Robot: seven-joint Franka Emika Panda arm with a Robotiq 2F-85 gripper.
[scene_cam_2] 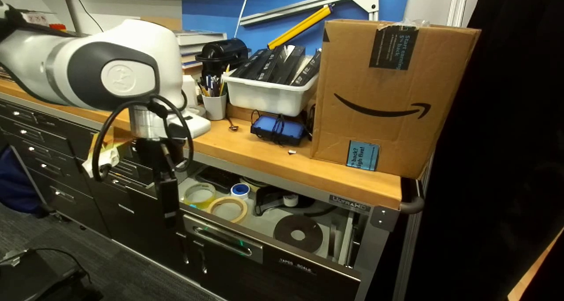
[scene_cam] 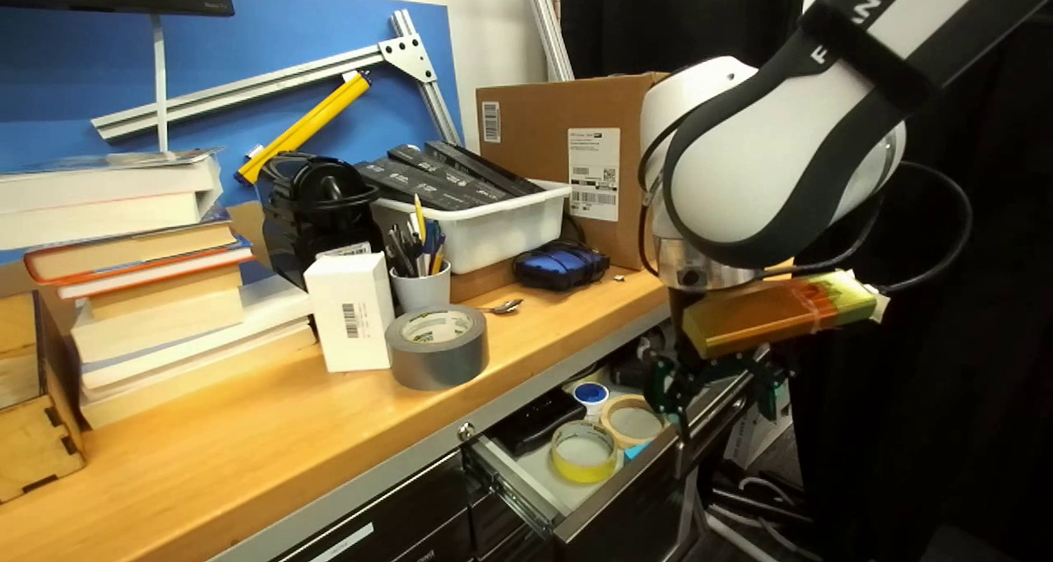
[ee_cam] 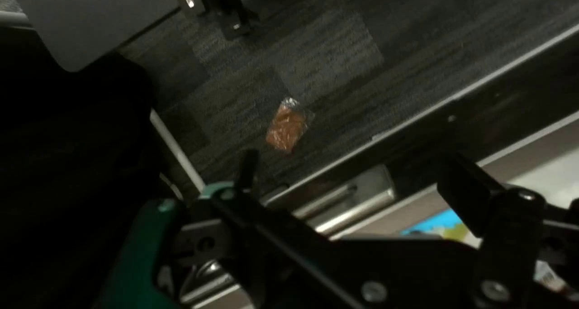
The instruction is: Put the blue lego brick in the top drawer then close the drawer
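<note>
The top drawer [scene_cam: 613, 492] is pulled out in both exterior views, with its dark front and rim [scene_cam_2: 286, 248] showing. A small light-blue piece [scene_cam: 634, 452] with a bumpy edge, apparently the blue lego brick, lies in it beside the yellow tape roll; it also shows partly in the wrist view [ee_cam: 432, 222]. My gripper [scene_cam: 722, 410] is open and empty at the drawer front. In the wrist view my fingers [ee_cam: 359, 182] are wide apart, one outside the drawer, one over its inside, with the metal handle [ee_cam: 348, 205] between them in the picture. Exact height above the rim is unclear.
A dark-blue block wrapped in black cable [scene_cam_2: 278, 129] sits on the table by the cardboard box [scene_cam_2: 387, 102]. Tape rolls [scene_cam_2: 228, 209] and a dark reel [scene_cam_2: 298, 234] lie in the drawer. Grey tape [scene_cam: 436, 348] stands near the table edge. An orange packet [ee_cam: 288, 127] lies on the floor.
</note>
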